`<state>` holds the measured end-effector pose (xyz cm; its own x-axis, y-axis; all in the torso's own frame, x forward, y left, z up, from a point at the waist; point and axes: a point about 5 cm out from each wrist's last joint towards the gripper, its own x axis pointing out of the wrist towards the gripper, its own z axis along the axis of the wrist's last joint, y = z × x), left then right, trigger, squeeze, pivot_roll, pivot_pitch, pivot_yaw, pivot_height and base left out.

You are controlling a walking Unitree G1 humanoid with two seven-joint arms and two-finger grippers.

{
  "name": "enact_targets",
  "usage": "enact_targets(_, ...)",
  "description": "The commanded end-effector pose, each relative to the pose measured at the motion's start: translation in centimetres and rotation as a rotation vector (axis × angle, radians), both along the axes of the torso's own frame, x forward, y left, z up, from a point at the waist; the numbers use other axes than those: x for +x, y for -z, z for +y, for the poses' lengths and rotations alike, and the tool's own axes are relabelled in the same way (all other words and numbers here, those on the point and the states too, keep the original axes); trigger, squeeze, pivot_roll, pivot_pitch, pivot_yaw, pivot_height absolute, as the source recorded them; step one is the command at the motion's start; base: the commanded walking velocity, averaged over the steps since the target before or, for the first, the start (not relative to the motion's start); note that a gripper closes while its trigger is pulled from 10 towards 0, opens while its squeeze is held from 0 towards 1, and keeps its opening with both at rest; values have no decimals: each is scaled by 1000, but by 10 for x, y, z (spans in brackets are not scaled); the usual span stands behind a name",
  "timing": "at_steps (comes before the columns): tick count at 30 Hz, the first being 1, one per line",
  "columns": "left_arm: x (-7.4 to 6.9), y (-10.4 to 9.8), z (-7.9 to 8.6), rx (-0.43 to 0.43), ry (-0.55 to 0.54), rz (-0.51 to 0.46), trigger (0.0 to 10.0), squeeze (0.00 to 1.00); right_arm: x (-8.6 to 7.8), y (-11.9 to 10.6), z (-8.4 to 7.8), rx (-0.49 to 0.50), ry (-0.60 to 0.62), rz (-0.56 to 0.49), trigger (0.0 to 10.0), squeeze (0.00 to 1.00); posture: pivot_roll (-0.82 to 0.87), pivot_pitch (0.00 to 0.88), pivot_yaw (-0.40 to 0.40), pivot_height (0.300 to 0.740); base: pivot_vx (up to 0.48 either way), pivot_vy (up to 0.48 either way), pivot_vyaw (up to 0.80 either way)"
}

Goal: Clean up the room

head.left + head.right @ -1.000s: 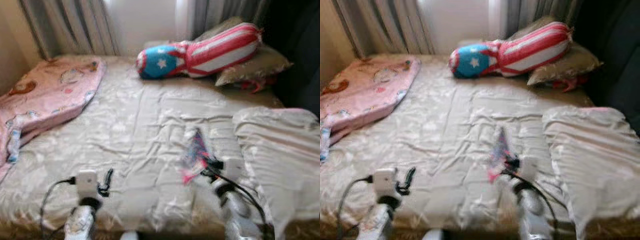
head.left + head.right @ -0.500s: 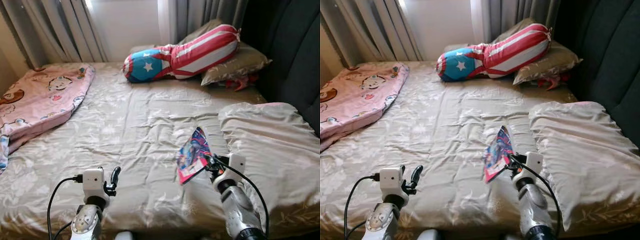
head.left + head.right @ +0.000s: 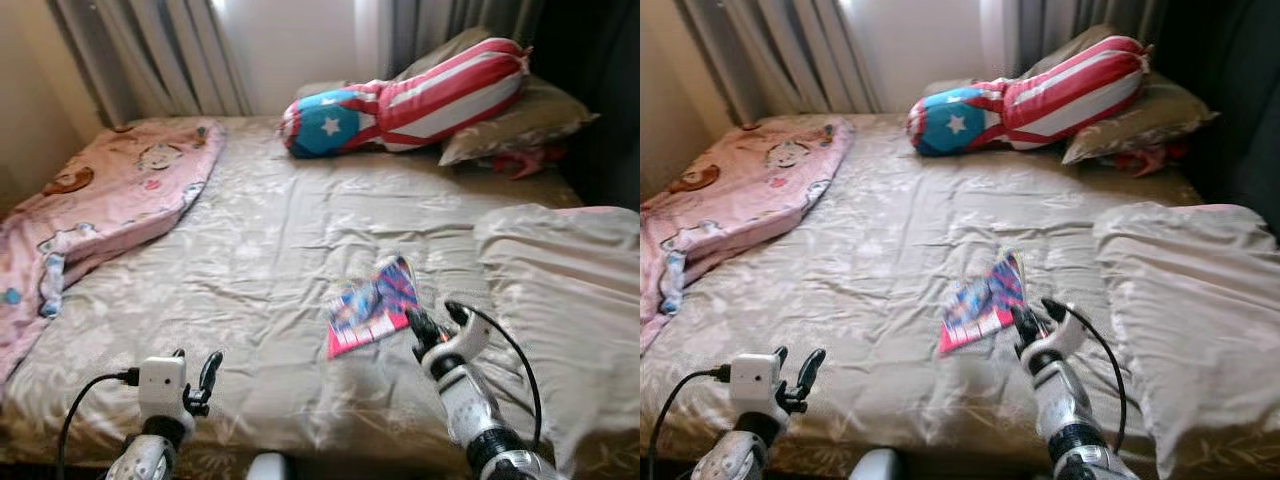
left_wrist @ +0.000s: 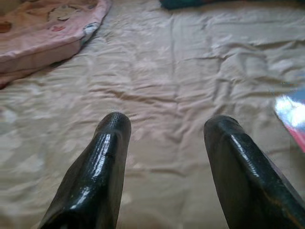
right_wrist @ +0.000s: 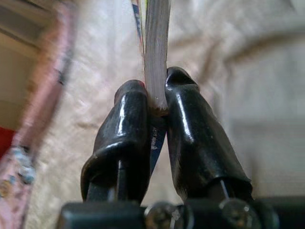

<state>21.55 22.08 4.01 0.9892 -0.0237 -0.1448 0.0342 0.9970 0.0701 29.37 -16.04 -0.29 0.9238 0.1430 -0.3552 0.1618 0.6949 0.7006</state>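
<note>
A thin colourful book [image 3: 368, 306] with a red, blue and pink cover hangs over the beige bed sheet [image 3: 250, 250], near the bed's front right. My right gripper [image 3: 418, 326] is shut on its lower right edge; in the right wrist view the two black fingers [image 5: 186, 124] pinch the book's pages [image 5: 156, 43] between them. My left gripper [image 3: 205, 372] hovers low over the front left of the bed, open, with bare sheet between its fingers [image 4: 102, 167].
A pink cartoon blanket [image 3: 90, 210] lies bunched on the bed's left side. A red, white and blue star bolster [image 3: 400, 105] and a beige pillow [image 3: 515, 125] rest at the head. A pale pillow [image 3: 570, 300] lies at the right. Curtains [image 3: 150, 50] hang behind.
The whole scene has shifted a little to the right in view, so the camera turned slightly. The book in my right gripper has tipped from nearly upright to flatter and lower, leaning left over the sheet.
</note>
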Motion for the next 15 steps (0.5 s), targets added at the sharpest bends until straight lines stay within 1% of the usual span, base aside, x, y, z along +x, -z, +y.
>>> enact_targets(1, -2, -6, 2, 23, 24, 4, 10000, 0, -4, 5, -8, -5, 43, 51, 10000, 0, 154, 17, 112, 644, 0, 0, 0)
enact_targets(3, -7, -6, 3, 29, 31, 18, 10000, 0, -10, 12, -14, -23, 69, 97, 10000, 0, 159, 26, 117, 644, 0, 0, 0)
enact_targets(4, -11, -7, 4, 32, 36, 30, 10000, 0, -14, 15, -18, -42, 83, 125, 10000, 0, 162, 35, 121, 644, 0, 0, 0)
enact_targets(5, -11, -7, 4, 32, 36, 30, 10000, 0, -14, 15, -18, -42, 83, 125, 10000, 0, 162, 35, 121, 644, 0, 0, 0)
enact_targets(6, -17, -7, 4, 34, 41, 42, 10000, 0, -18, 19, -23, -50, 119, 156, 10000, 0, 165, 43, 125, 644, 0, 0, 0)
enact_targets(8, -21, -7, 4, 35, 43, 57, 10000, 0, -21, 21, -29, -36, 170, 189, 10000, 0, 170, 52, 127, 644, 0, 0, 0)
enact_targets(10, -24, -8, 4, 35, 43, 64, 10000, 0, -23, 23, -34, -28, 204, 204, 10000, 0, 174, 59, 128, 644, 0, 0, 0)
enact_targets(15, -27, -9, 4, 37, 47, 81, 10000, 0, -21, 20, -39, -36, 224, 199, 10000, 0, 176, 69, 131, 644, 0, 0, 0)
